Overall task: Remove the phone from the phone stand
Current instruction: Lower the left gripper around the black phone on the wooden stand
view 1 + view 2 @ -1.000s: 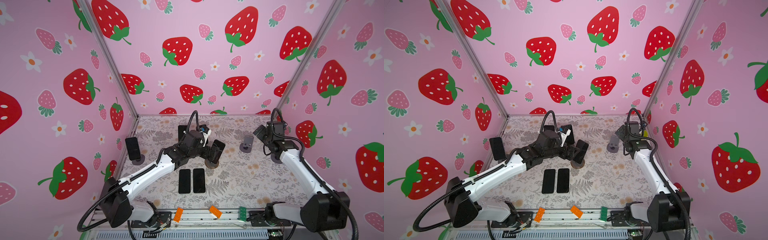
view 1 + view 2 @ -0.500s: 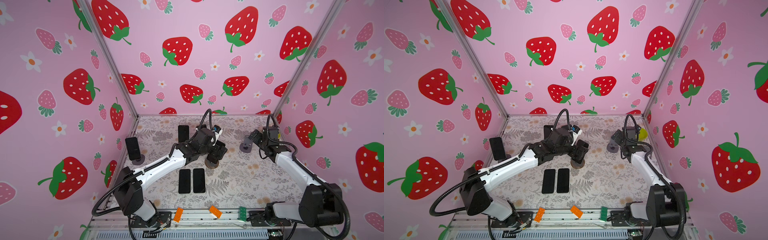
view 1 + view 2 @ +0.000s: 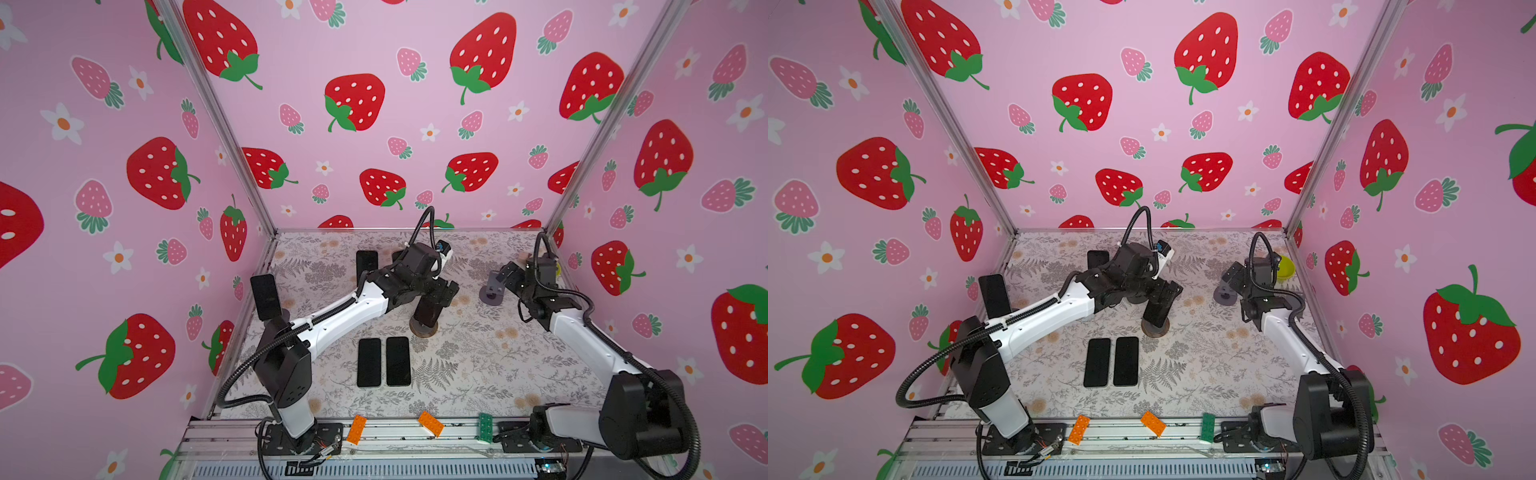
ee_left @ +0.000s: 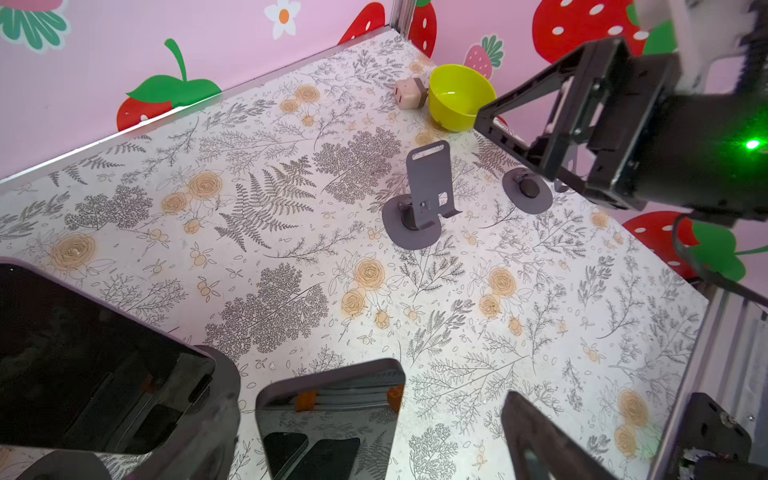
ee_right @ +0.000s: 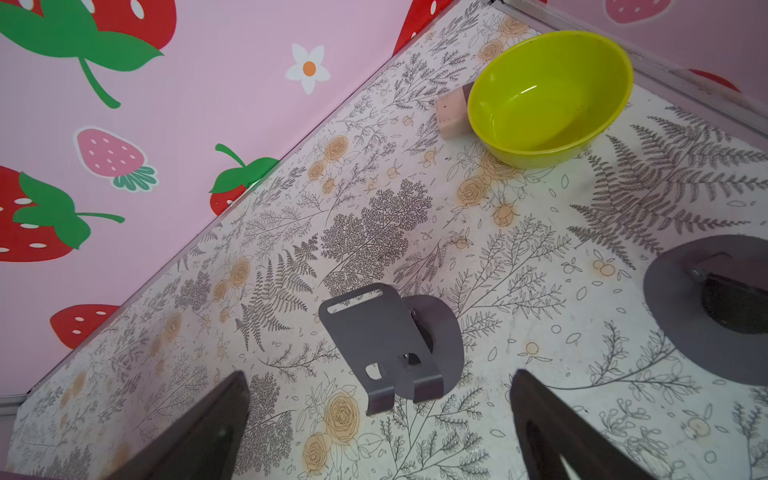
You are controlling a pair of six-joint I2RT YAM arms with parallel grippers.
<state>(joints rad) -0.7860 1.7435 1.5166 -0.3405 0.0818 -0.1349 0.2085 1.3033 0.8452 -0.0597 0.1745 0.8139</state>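
Note phone (image 4: 328, 411) upright on phone stand (image 3: 423, 330), centre of table (image 3: 498, 365). Find left gripper (image 3: 439, 294) spread wide, jaws either side of phone, gaps visible. Find right gripper (image 3: 505, 277) likewise spread, far right, just beside grey stand (image 5: 374, 332). Record spare phones (image 3: 369, 361) flat, near centre.

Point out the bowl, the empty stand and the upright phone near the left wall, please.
Bowl (image 5: 536, 112): right wrist view, on its inner wall.
Empty stand (image 5: 361, 328): right wrist view, on its back plate.
Upright phone (image 3: 264, 296): in a top view, on its dark face.
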